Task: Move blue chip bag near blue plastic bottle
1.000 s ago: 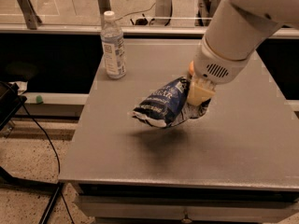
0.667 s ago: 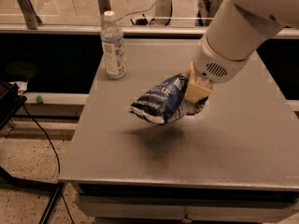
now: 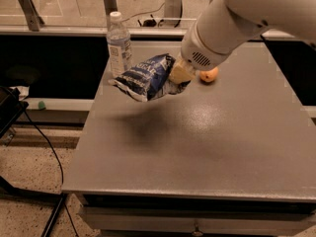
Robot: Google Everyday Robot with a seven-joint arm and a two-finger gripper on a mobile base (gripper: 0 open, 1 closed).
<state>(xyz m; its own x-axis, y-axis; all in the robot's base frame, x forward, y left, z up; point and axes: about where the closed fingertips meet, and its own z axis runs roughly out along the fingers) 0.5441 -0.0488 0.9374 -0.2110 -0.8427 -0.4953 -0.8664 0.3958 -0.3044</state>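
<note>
Tool [image 3: 177,78] — grips the crumpled foil blue chip bag [image 3: 144,76], holds it aloft over the grey speckled counter [image 3: 197,147], just beside the slim clear blue plastic bottle [image 3: 119,43] near the far-left edge. Leaves broad open room toward front and right — small round orange fruit [image 3: 209,75] behind.

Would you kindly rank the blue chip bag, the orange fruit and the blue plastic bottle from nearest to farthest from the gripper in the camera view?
The gripper hangs over the table's back half.
1. blue chip bag: gripped, sticking out toward picture left.
2. orange fruit: on the table, just picture right.
3. blue plastic bottle: upright near the back-left edge, beyond the bag.
</note>
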